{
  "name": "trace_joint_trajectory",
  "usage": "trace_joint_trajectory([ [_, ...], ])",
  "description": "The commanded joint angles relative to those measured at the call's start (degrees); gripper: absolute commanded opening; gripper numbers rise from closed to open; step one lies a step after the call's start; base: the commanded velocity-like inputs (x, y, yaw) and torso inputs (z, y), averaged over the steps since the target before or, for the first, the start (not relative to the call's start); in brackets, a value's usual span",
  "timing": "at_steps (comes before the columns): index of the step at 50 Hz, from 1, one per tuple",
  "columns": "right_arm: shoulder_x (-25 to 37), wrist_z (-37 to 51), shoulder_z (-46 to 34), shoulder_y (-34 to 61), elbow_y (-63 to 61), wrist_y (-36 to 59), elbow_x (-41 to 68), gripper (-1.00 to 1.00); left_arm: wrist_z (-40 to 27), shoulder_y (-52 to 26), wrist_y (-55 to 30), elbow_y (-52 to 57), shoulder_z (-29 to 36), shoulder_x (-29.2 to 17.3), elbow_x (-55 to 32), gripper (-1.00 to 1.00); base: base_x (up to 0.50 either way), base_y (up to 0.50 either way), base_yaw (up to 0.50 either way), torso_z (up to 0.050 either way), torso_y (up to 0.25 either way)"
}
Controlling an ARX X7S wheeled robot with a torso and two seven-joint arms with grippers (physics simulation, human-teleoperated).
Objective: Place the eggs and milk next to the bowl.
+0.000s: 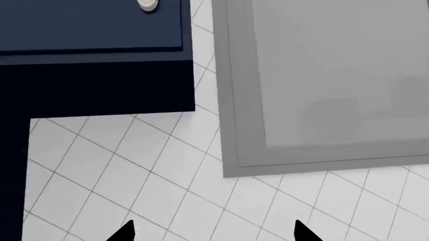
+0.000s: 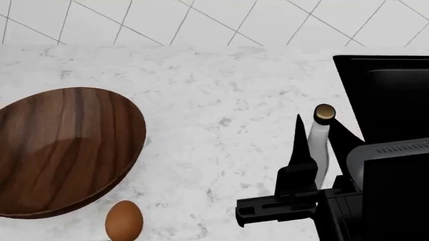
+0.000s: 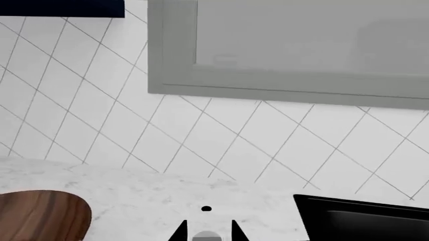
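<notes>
Right gripper point(image 2: 320, 145) stands over the marble counter point(image 2: 221, 100), its two dark fingers point(image 2: 299, 143) pointing toward the tiled wall with the milk point(image 2: 320, 145) between them. The head view shows one finger against the bottle's left side and the other against its right side, so the jaws look pressed onto the white body below the neck; the brassy cap point(image 2: 324, 113) sticks out beyond the fingertips. In the right wrist view the same gripper point(image 3: 206, 232) shows only its two tips close together around a pale grey shape at the frame's edge.

The bottle sits toward the counter's right end, just beside a black appliance point(image 2: 385, 95) that fills that corner. The bowl point(image 2: 64, 150) rests at the left end of the counter, well apart from the bottle, its dark wood grain running lengthwise. One egg point(image 2: 124, 220) lies at the front edge, just beside the bowl's rim; whether it touches the rim I cannot tell.

The left gripper point(image 1: 211, 233) shows only in its own wrist view, two black tips spread wide with nothing between them, pointing at white diagonal tiles point(image 1: 134, 181), a dark blue cabinet point(image 1: 94, 30) with a pale knob point(image 1: 148, 5), and a grey framed panel point(image 1: 322, 80).
</notes>
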Motion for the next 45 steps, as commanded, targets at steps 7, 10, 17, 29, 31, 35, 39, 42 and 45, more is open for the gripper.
trace_joint_trajectory([
  [7,-0.4,-0.78,-0.04,-1.22,1.34,-1.54,-1.85,-1.0,0.45,0.71,1.47,-2.19,0.72,1.24,0.7,1.0,0.0,0.5,0.0,0.0,0.0],
  [10,-0.38,-0.9,-0.08,-1.31,1.34,-1.62,-2.07,-1.0,0.52,0.69,1.53,-2.27,0.74,1.23,0.74,1.0,0.0,0.5,0.0,0.0,0.0],
  [17,-0.54,-0.89,-0.28,-0.94,1.34,-1.57,-2.27,-1.0,0.48,0.37,1.47,-2.39,0.85,1.24,0.69,1.0,0.0,0.32,0.0,0.0,0.0],
  [29,-0.53,-1.09,-0.91,-0.03,0.84,-1.1,-2.38,-1.0,0.4,0.4,1.55,-2.26,0.67,1.08,0.5,1.0,0.0,0.0,0.0,0.0,0.001],
  [31,-0.67,-1.1,-1.08,0.09,0.9,-1.03,-2.45,-1.0,0.38,0.41,1.58,-2.19,0.6,1.05,0.43,1.0,0.09,0.0,0.0,0.0,0.0],
  [35,-0.85,-1.1,-1.41,0.16,0.89,-0.91,-2.65,-1.0,0.47,0.76,1.85,-2.24,0.54,1.14,0.56,1.0,0.29,0.0,0.0,0.0,0.0],
  [39,-0.67,-1.25,-1.41,-0.25,0.83,-1.06,-2.91,-1.0,0.64,1.31,2.21,-2.35,0.39,1.21,0.76,1.0,0.29,0.0,0.0,0.0,0.0],
  [42,-0.64,-1.18,-1.49,-0.21,0.77,-1.0,-2.83,-1.0,0.66,1.38,2.32,-2.39,0.35,1.25,0.76,1.0,0.29,0.0,0.0,0.0,0.0],
  [45,-0.68,-1.14,-1.64,0.0,0.79,-0.85,-2.78,-1.0,0.66,1.47,2.4,-2.46,0.33,1.28,0.82,1.0,0.29,0.0,0.0,0.0,0.003],
])
